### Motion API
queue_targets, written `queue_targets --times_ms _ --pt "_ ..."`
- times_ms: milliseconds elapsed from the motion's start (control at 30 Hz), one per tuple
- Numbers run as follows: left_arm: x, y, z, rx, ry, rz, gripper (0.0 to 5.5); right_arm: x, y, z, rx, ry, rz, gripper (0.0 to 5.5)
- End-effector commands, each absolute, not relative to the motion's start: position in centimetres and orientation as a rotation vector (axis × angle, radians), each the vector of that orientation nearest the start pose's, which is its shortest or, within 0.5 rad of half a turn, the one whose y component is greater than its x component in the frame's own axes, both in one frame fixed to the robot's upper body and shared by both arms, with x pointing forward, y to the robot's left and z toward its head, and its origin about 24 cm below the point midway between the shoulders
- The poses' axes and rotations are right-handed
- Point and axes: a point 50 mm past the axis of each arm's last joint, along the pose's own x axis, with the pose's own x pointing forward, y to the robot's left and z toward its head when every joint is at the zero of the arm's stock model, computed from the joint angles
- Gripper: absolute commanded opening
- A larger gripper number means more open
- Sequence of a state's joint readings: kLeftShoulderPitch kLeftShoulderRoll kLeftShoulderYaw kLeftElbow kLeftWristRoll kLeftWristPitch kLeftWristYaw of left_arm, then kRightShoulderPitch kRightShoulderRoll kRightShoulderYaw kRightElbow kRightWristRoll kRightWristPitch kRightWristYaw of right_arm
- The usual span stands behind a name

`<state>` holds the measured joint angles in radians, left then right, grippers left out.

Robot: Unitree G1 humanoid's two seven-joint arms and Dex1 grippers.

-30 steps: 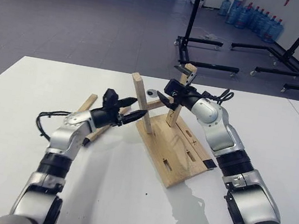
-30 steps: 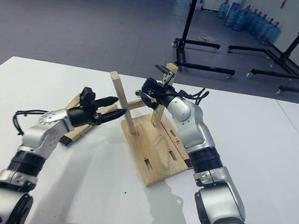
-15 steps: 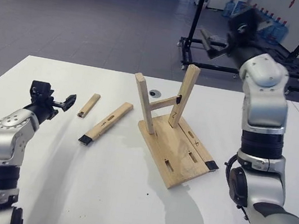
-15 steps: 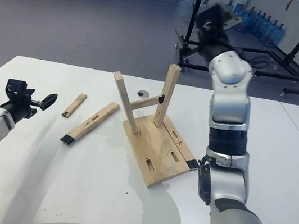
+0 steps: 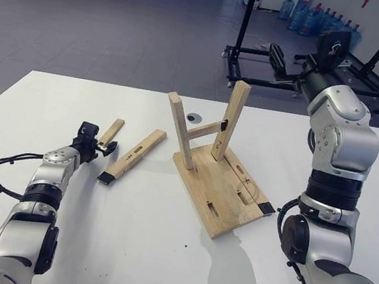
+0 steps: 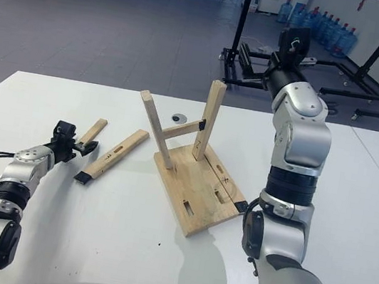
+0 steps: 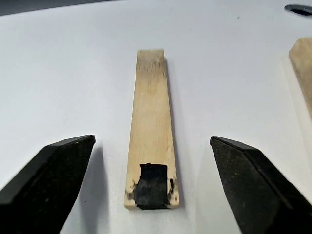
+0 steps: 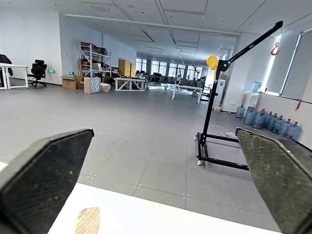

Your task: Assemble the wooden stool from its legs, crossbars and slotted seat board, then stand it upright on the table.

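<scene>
Left gripper [image 7: 152, 141] low over the worktop [image 5: 51, 106], jaws wide, straddling the short crossbar [image 7: 150, 97], its black-marked end nearest. No contact. Loose leg [image 5: 133, 155] lies just beside. Seat board [image 5: 228, 191] sits off to the right, two legs and a rail standing in it. Right gripper [image 8: 165, 131] raised high, jaws wide, empty. Advice: centre on the bar's long edges, descend, close squarely to avoid twisting it.

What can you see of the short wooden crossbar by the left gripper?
The short crossbar is a flat, pale wooden strip with a black patch at its near end. It lies flat on the white table, its near end between the open fingers of the left gripper, neither touching it. A longer slotted leg lies beside it, apart.
</scene>
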<state>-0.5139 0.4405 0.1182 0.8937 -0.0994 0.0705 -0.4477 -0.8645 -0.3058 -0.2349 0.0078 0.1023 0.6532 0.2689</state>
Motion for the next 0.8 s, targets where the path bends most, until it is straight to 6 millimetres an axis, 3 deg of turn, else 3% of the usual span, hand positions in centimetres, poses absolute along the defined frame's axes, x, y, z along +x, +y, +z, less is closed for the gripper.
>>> queue_targets --times_ms 33,567,800 --pt "32.1 26.6 0.8 0.126 0.479 -0.168 3.7 35.1 -18.4 26.1 -0.088 -0.208 0.183 5.4" --pt "32.2 26.3 0.3 0.096 0.491 -0.177 1.28 35.5 -18.1 26.2 -0.07 -0.201 0.197 5.4" --pt "32.9 26.5 1.3 0.09 0.438 -0.149 1.27 35.7 -18.3 26.2 -0.068 -0.195 0.19 5.4"
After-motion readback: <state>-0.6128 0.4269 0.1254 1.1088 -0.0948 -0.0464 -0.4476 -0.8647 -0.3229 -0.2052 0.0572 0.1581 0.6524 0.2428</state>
